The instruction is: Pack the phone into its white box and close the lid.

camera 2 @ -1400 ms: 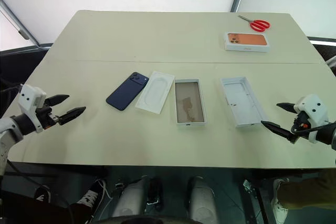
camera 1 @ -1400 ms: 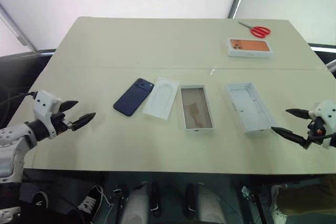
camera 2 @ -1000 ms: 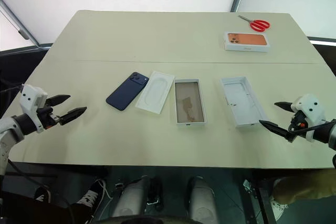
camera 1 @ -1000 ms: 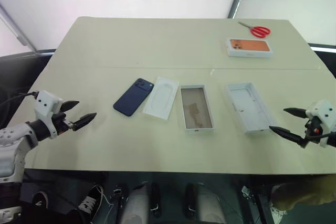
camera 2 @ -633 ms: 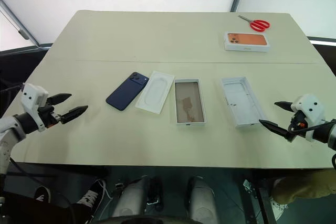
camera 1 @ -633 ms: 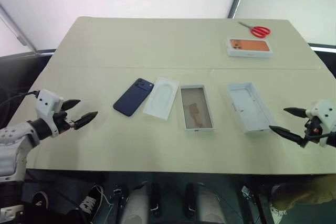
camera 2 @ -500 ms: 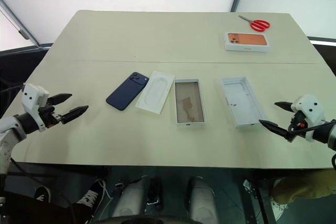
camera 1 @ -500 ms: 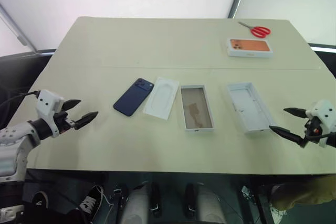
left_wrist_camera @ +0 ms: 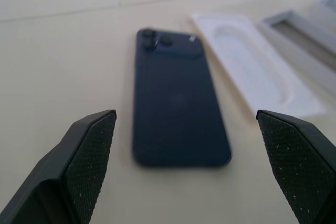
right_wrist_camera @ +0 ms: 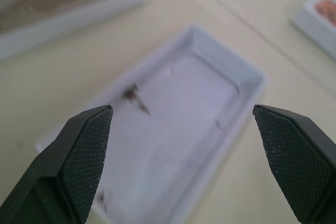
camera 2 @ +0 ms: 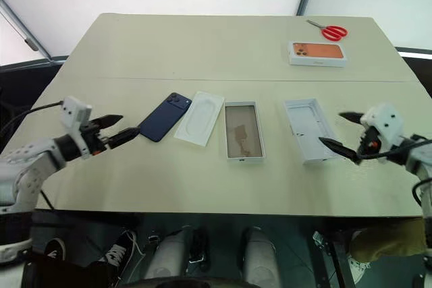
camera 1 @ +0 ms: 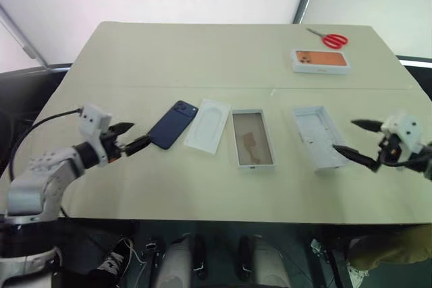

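Phone [camera 1: 172, 125] flat on table [camera 1: 202, 52], back up, left of white insert [camera 1: 208, 125]. White box [camera 1: 252, 139] at centre, lid [camera 1: 319, 137] right of it, inside up. Left gripper [camera 1: 129, 137] spread wide just beside phone's near-left edge; right gripper [camera 1: 356, 141] spread wide at lid's near right corner. Both empty. Broad bare tabletop near and far. No legible writing.

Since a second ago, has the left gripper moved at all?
Yes. The left gripper has come in toward the phone, fingers open, its tips now just short of the phone's near end.
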Controlling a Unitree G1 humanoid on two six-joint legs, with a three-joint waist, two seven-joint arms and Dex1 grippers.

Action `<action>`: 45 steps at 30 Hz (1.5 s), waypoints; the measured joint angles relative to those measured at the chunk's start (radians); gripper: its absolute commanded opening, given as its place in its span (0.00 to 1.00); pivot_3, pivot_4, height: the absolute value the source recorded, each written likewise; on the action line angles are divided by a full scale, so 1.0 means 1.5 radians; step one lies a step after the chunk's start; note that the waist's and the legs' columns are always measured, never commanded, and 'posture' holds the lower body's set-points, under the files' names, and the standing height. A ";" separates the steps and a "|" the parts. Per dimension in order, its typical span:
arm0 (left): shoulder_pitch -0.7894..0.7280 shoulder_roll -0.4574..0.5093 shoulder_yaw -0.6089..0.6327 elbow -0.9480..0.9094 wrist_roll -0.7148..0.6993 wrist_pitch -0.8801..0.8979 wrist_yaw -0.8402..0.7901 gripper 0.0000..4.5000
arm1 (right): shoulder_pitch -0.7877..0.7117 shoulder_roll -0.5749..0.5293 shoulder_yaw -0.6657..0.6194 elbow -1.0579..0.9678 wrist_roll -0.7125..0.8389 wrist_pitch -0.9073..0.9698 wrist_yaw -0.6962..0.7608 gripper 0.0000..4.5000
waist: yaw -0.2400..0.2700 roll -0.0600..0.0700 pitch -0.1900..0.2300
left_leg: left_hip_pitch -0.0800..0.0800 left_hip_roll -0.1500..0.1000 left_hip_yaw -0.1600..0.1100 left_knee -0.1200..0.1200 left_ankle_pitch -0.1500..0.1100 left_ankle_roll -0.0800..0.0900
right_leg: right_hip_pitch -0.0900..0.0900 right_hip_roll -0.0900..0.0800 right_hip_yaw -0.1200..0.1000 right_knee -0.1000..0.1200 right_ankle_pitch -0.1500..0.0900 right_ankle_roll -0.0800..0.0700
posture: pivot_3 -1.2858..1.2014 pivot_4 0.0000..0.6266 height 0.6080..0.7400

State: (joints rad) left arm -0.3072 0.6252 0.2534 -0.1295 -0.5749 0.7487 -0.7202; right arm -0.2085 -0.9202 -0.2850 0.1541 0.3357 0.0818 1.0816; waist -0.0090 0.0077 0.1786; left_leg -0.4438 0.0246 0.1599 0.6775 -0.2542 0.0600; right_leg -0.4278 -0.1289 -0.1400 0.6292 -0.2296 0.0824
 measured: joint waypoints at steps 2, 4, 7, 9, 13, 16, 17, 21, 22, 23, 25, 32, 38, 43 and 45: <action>-0.032 -0.028 -0.020 -0.002 -0.006 0.031 0.025 1.00 | -0.032 0.017 0.035 -0.019 -0.004 0.006 -0.004 0.99 | -0.001 0.000 0.000 | 0.000 0.000 0.000 0.000 0.000 0.000 | 0.000 0.000 0.000 0.000 0.000 0.000 | 0.52 0.24 0.98; -0.049 -0.054 -0.039 -0.001 -0.012 0.054 0.040 1.00 | -0.055 0.037 0.064 -0.033 -0.006 0.014 -0.006 0.99 | -0.001 0.000 0.000 | 0.000 0.000 0.000 0.000 0.001 0.001 | 0.000 0.001 0.000 0.000 0.000 0.001 | 0.52 0.24 0.98; -0.082 -0.112 -0.056 0.022 -0.044 0.115 0.062 1.00 | -0.085 0.073 0.109 -0.048 -0.012 0.016 -0.012 0.99 | 0.001 0.000 0.000 | 0.000 0.000 0.000 0.002 0.001 0.002 | 0.001 0.002 -0.001 0.001 0.000 0.001 | 0.52 0.24 0.98; -0.099 -0.123 -0.064 0.045 -0.048 0.143 0.072 1.00 | -0.096 0.081 0.123 -0.052 -0.013 0.022 -0.016 0.99 | 0.001 -0.001 0.001 | 0.000 0.001 0.000 0.002 0.001 0.002 | 0.001 0.002 -0.001 0.001 0.000 0.001 | 0.52 0.24 0.98; -0.127 -0.146 -0.071 0.074 -0.061 0.183 0.078 1.00 | -0.098 0.084 0.131 -0.053 -0.020 0.023 -0.021 0.99 | 0.002 -0.001 0.001 | 0.000 0.001 0.000 0.003 0.001 0.002 | 0.001 0.004 -0.001 0.001 0.000 0.001 | 0.52 0.24 0.98; -0.150 -0.155 -0.087 0.102 -0.060 0.209 0.080 1.00 | -0.098 0.093 0.134 -0.053 -0.025 0.023 -0.028 0.99 | 0.001 -0.001 0.001 | 0.000 0.001 0.000 0.003 0.001 0.002 | 0.001 0.004 -0.001 0.001 0.000 0.001 | 0.52 0.24 0.98; -0.157 -0.156 -0.095 0.114 -0.058 0.215 0.083 1.00 | -0.098 0.096 0.134 -0.054 -0.025 0.023 -0.031 0.99 | 0.000 -0.001 0.001 | 0.000 0.001 0.000 0.003 0.001 0.002 | 0.001 0.004 -0.001 0.001 0.000 0.001 | 0.52 0.24 0.98; -0.169 -0.169 -0.109 0.134 -0.047 0.222 0.090 1.00 | -0.091 0.100 0.134 -0.062 -0.026 0.026 -0.040 0.99 | 0.000 -0.001 0.001 | 0.000 0.001 0.000 0.003 0.001 0.002 | 0.002 0.004 -0.001 0.001 0.000 0.001 | 0.52 0.24 0.98; -0.173 -0.170 -0.110 0.139 -0.045 0.222 0.092 1.00 | -0.088 0.100 0.134 -0.064 -0.026 0.027 -0.043 0.99 | 0.001 -0.001 0.000 | 0.000 0.001 0.000 0.003 0.001 0.002 | 0.002 0.004 -0.001 0.001 0.000 0.001 | 0.52 0.24 0.98; -0.176 -0.171 -0.110 0.143 -0.043 0.222 0.094 1.00 | -0.084 0.100 0.133 -0.067 -0.026 0.028 -0.044 0.99 | 0.001 -0.001 0.000 | 0.000 0.001 0.000 0.003 0.001 0.002 | 0.002 0.004 -0.001 0.001 0.000 0.001 | 0.52 0.24 0.98; -0.189 -0.173 -0.117 0.157 -0.035 0.220 0.094 1.00 | -0.076 0.100 0.132 -0.071 -0.026 0.028 -0.049 0.99 | 0.003 -0.001 0.000 | 0.000 0.001 0.000 0.003 0.001 0.002 | 0.002 0.004 -0.001 0.001 0.000 0.001 | 0.52 0.24 0.98; -0.205 -0.177 -0.117 0.172 -0.032 0.224 0.101 1.00 | -0.070 0.100 0.131 -0.075 -0.026 0.029 -0.059 0.99 | 0.001 -0.001 0.000 | 0.000 0.001 0.000 0.003 0.001 0.002 | 0.002 0.003 0.000 0.001 0.000 0.001 | 0.52 0.24 0.98; -0.241 -0.179 -0.102 0.230 -0.039 0.241 0.099 1.00 | -0.070 0.100 0.131 -0.076 -0.027 0.028 -0.065 0.99 | 0.000 -0.001 0.000 | 0.000 0.001 0.000 0.003 0.002 0.002 | 0.002 0.004 0.000 0.001 0.000 0.001 | 0.52 0.24 0.98; -0.255 -0.188 -0.080 0.261 -0.051 0.262 0.090 1.00 | -0.076 0.101 0.132 -0.076 -0.031 0.028 -0.068 0.99 | 0.001 -0.001 0.000 | 0.000 0.001 0.000 0.003 0.002 0.002 | 0.002 0.004 0.000 0.001 0.000 0.001 | 0.52 0.24 0.98; -0.259 -0.193 -0.069 0.271 -0.056 0.272 0.091 1.00 | -0.078 0.101 0.132 -0.076 -0.031 0.028 -0.069 0.99 | 0.001 -0.001 0.000 | 0.000 0.001 0.000 0.003 0.002 0.002 | 0.002 0.004 -0.001 0.001 0.000 0.001 | 0.52 0.24 0.98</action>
State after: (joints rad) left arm -0.6965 0.3356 0.1506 0.2771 -0.6587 1.1568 -0.5831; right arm -0.3250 -0.7680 -0.0877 0.0408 0.2885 0.1233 0.9778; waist -0.0075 0.0062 0.1790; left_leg -0.4431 0.0261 0.1595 0.6822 -0.2519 0.0631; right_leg -0.4245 -0.1224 -0.1408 0.6313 -0.2295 0.0836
